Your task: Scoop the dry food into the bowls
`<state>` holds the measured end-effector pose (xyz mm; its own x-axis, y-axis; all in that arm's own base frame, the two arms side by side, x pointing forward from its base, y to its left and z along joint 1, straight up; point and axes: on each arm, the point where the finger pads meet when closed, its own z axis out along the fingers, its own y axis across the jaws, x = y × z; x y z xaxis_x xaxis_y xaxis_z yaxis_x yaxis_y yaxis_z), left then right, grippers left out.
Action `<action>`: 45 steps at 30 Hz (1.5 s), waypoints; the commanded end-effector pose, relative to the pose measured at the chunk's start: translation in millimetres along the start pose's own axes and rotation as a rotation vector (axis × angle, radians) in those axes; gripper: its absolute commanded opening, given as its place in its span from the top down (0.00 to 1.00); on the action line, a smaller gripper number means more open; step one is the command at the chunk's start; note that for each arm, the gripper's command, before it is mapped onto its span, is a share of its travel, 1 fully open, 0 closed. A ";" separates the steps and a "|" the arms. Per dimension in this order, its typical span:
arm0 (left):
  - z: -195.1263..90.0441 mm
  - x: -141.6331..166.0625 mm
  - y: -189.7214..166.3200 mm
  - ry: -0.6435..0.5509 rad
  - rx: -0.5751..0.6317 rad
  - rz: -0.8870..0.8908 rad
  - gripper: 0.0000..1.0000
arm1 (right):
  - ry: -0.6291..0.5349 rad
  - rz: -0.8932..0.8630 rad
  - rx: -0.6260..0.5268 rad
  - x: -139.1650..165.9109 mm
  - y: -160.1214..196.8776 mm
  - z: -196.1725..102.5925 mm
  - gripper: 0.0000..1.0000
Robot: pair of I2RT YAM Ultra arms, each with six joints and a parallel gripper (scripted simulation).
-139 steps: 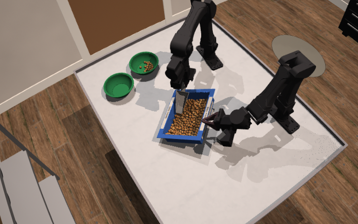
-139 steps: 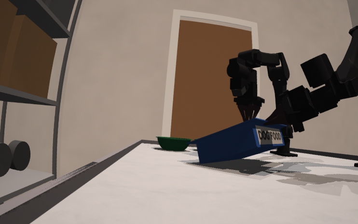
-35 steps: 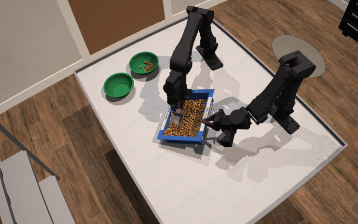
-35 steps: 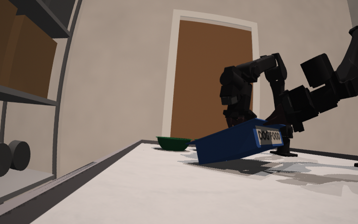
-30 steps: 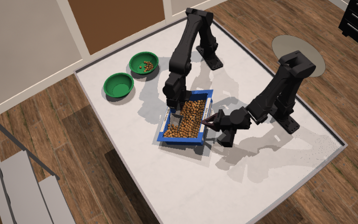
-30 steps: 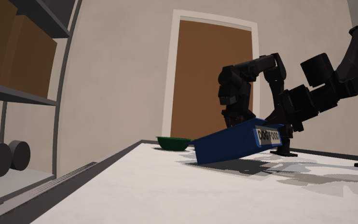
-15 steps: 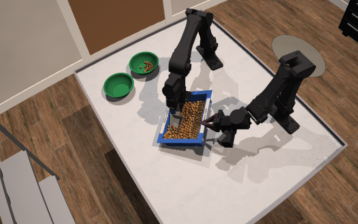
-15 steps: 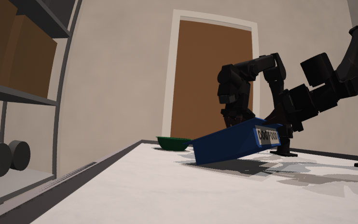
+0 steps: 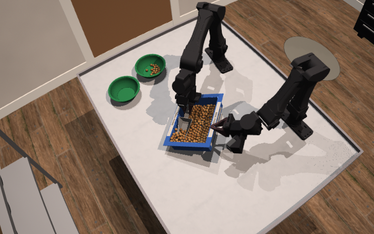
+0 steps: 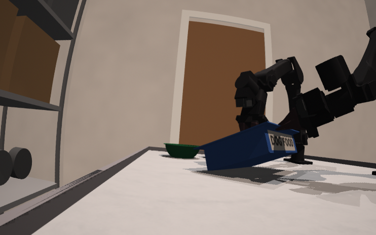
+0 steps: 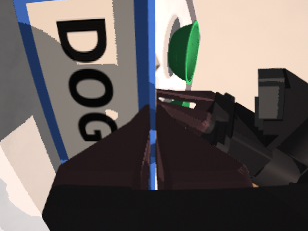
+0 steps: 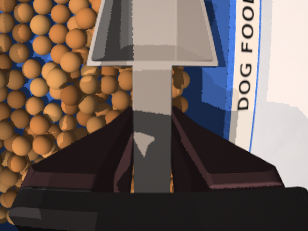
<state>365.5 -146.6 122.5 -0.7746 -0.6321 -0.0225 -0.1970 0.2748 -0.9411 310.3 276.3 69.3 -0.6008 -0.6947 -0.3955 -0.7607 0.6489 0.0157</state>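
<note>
Left pincer is clenching the rim of the DOG FOOD box. The box is standing tilted on the tabletop, its held side raised; presumably this is banking the food towards the low side for a deeper bite.

Right pincer is grasping the scoop by its handle, leaving the blade free. The scoop is sitting inside the box, beside a labelled wall, food lying around its far end. Cannot tell how much it is carrying.

The farther bowl is holding a cluster of food, looking like ten or more; the nearer bowl is showing none. Judgement: the second bowl's load is being gathered. Lifting level should limit spills over the rim.
</note>
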 end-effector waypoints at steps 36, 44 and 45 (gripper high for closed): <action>-1.0 3.5 -41.4 0.029 0.100 0.121 1.00 | -0.550 -0.055 -0.010 -34.2 -3.0 -42.3 1.00; -1.0 3.5 -41.4 0.029 0.100 0.121 1.00 | -0.566 -0.066 -0.003 -39.3 -4.7 -46.8 1.00; -1.0 3.5 -41.4 0.029 0.100 0.121 1.00 | -0.505 -0.056 -0.026 -10.4 6.7 -28.1 1.00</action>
<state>364.8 -147.3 122.8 -0.7788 -0.6268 -0.0247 -0.1923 0.2761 -0.9417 308.2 272.3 86.0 -0.4144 -0.5178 -0.7485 -0.7873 0.6165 0.0094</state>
